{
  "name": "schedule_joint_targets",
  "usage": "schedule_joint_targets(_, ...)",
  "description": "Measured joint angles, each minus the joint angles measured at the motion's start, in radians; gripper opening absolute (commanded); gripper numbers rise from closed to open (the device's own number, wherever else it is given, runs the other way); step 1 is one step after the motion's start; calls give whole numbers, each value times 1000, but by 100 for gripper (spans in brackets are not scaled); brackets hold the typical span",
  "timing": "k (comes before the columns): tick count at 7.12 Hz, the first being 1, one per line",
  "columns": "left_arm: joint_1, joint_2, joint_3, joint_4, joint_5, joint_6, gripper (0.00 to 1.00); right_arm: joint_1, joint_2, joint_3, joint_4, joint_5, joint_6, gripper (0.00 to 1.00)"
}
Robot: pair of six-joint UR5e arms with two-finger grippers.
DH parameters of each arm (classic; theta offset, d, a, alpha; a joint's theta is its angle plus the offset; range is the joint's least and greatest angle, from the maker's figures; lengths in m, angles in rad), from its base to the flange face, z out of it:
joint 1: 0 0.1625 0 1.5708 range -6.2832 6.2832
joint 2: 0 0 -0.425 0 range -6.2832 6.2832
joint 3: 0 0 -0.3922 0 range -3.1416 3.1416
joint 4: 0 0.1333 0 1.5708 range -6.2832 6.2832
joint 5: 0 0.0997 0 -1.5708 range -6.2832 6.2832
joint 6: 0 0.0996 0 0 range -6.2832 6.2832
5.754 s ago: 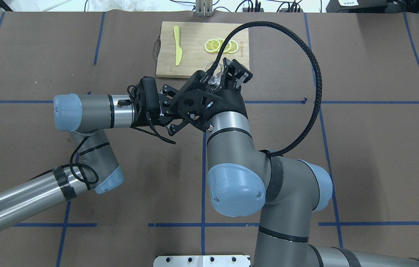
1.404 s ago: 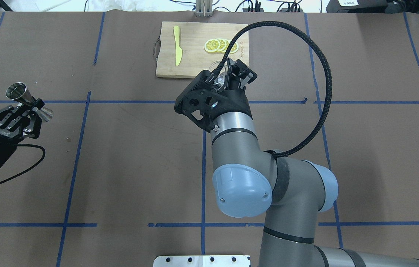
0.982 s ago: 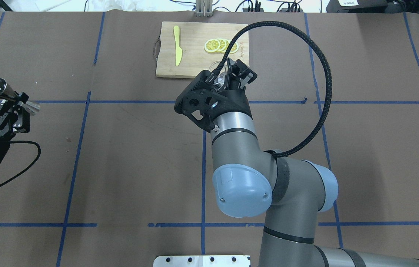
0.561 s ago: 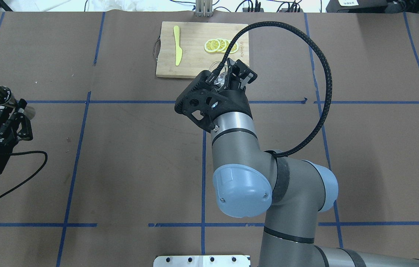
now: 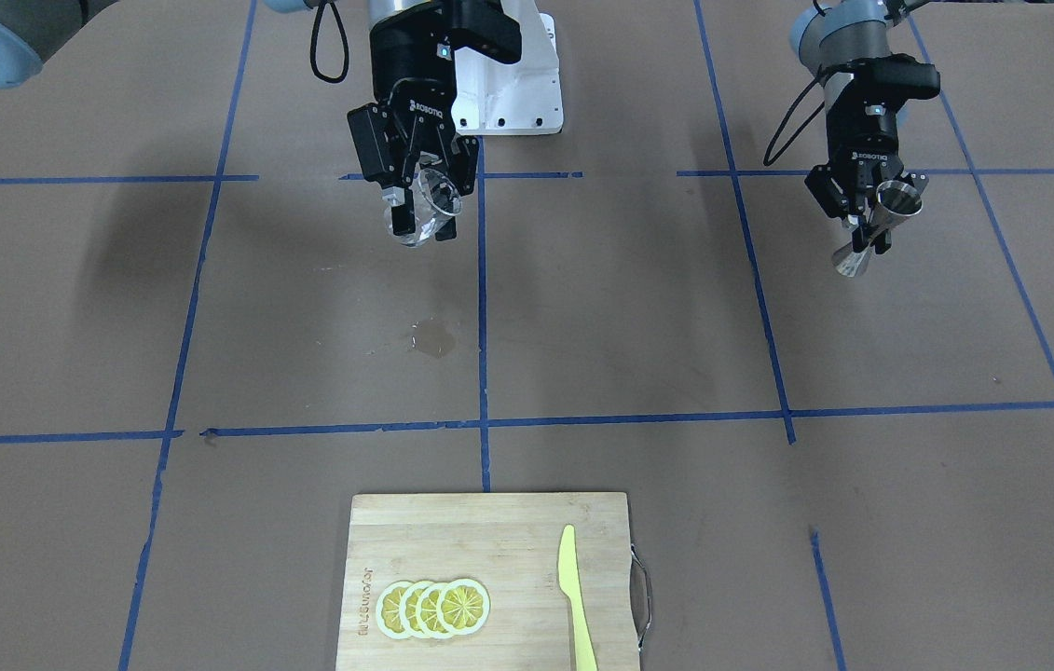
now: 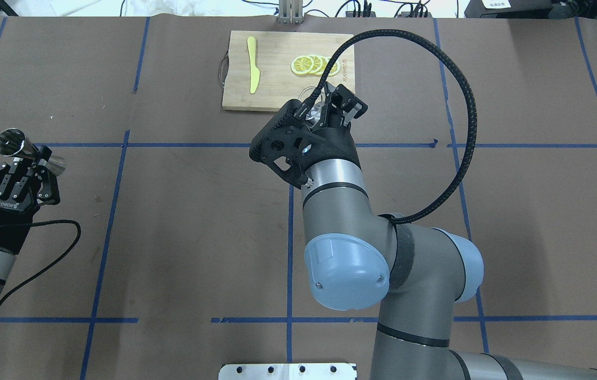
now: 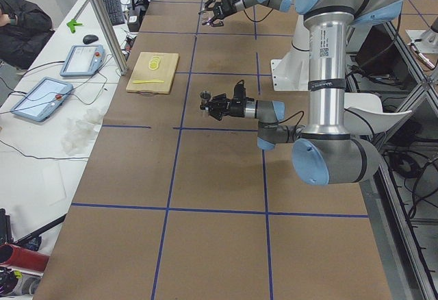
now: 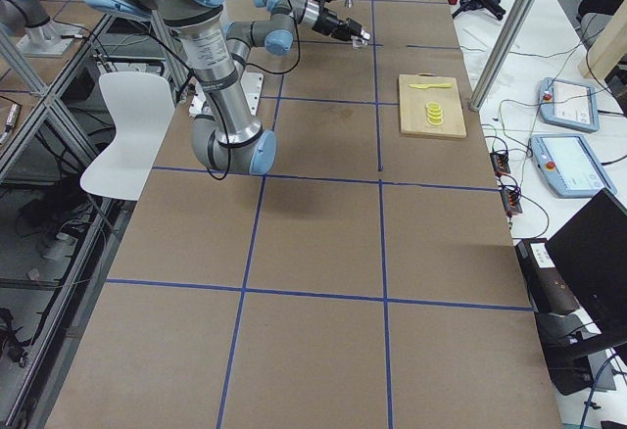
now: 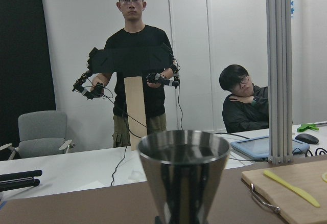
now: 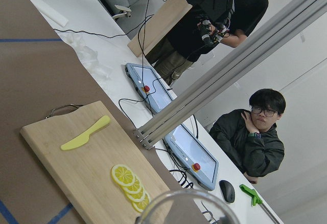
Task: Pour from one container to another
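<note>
1. Cup status: I see the small clear stubby glass cup (image 5: 430,199) clamped between the fingers of the right gripper (image 5: 418,211). It is off the surface, over the middle of the brown paper-covered table (image 5: 210,308).
2. From the front camera the cup looks tilted, its rim on the side toward the robot's left. I cannot tell whether it has anything in it. In the right wrist view only the rim (image 10: 184,207) shows, at the bottom edge.
3. The left gripper (image 5: 866,227) is closed around the narrow waist of the small silver hourglass-shaped steel jigger (image 5: 892,203). It holds the jigger in the air out at the robot's left side.
4. In the left wrist view the jigger (image 9: 184,175) stands upright with its mouth up. The inside is dark and mirror-like, so I cannot read a fill level.
5. Cup and jigger are well apart, with a full column of blue tape lines (image 5: 482,373) between them.
6. A small wet patch (image 5: 434,338) lies on the paper, between the right gripper and the board and just beside the centre tape line.
7. A pale wooden cutting board (image 5: 489,536) lies at the table edge far from the robot. On it are overlapping yellow lemon slices (image 5: 433,608) toward the robot's right and a yellow plastic knife (image 5: 573,596) toward its left.
</note>
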Motion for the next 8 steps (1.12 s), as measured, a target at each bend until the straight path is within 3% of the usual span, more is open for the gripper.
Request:
schedule_joint_targets(2, 3, -19, 27, 1, 75, 5, 0, 0, 1, 1, 0, 0, 0, 0)
schedule_joint_targets(8, 54, -24, 105, 12, 9, 29, 0, 0, -1, 7, 0, 0, 0, 0)
